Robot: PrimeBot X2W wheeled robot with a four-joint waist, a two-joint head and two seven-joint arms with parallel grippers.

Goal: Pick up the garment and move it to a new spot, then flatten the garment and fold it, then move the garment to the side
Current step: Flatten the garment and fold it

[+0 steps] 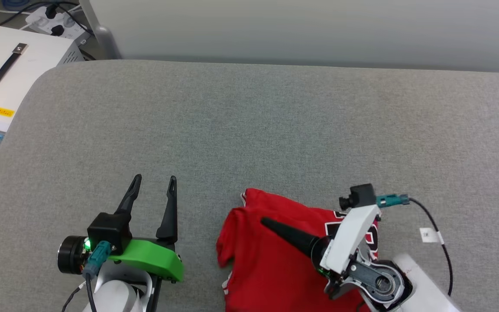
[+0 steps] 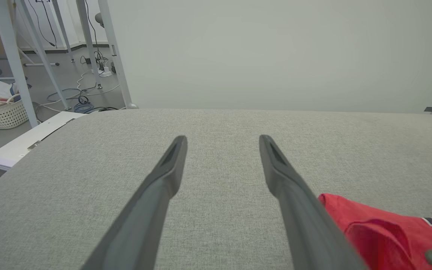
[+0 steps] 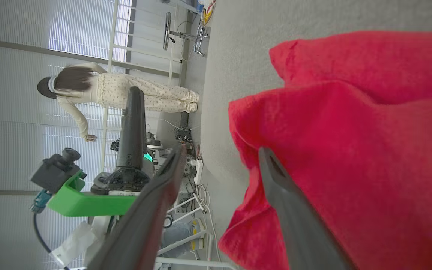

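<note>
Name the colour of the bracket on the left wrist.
The bracket is bright green, clearest in the head view.

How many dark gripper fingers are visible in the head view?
3. Two on the left gripper, at lower left; one on the right gripper, over the garment. Its second may be hidden.

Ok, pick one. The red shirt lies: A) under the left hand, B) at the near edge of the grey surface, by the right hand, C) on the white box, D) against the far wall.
B: the red shirt lies bunched at the near edge of the grey surface, with the right hand over it and the left hand apart from it.
</note>
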